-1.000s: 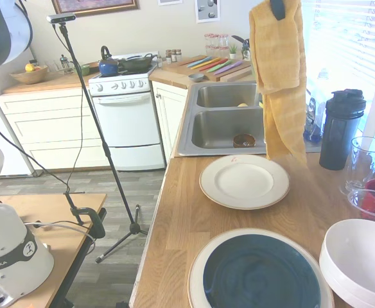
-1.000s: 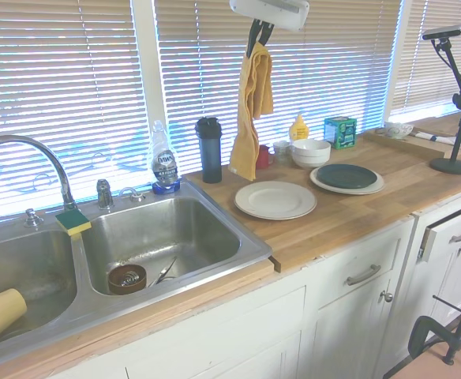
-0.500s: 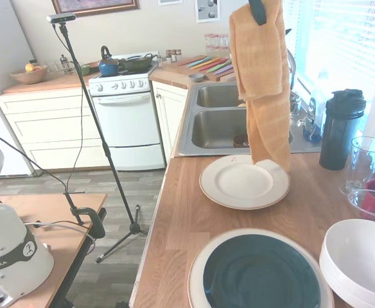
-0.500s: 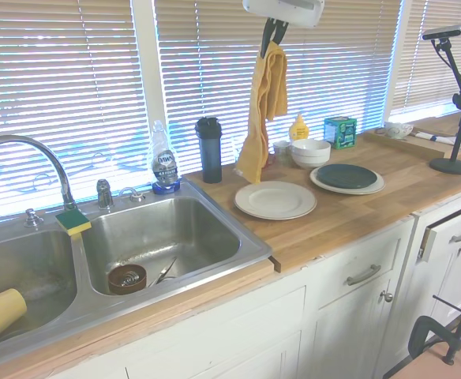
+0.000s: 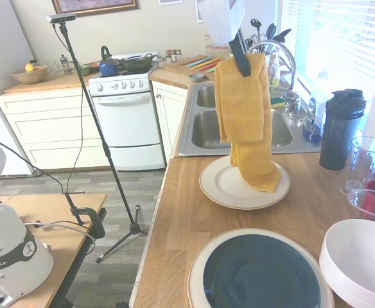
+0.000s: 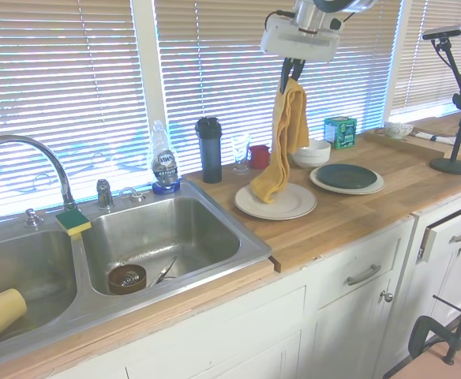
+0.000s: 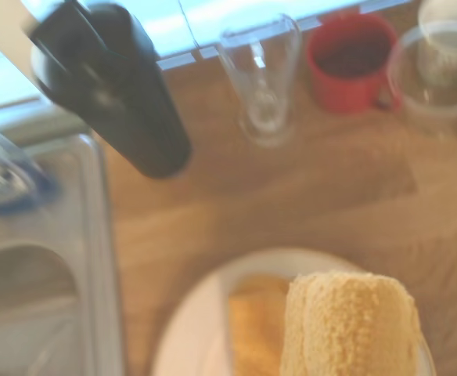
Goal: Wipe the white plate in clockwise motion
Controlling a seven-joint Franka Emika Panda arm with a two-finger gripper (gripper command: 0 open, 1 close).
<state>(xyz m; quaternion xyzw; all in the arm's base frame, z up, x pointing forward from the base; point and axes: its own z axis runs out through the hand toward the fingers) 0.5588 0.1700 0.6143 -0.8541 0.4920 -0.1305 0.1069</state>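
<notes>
The pincer (image 5: 242, 64) hangs above the wooden worktop (image 5: 187, 218), pinching the top of a yellow towel (image 5: 245, 119). The towel droops straight down and its bottom end rests on the white plate (image 5: 223, 186), which lies flat just beside the steel sink (image 6: 163, 237). Nearby sit a dark green plate stacked on another white plate, stacked white bowls (image 5: 361, 260) and a black bottle (image 5: 340, 128).
</notes>
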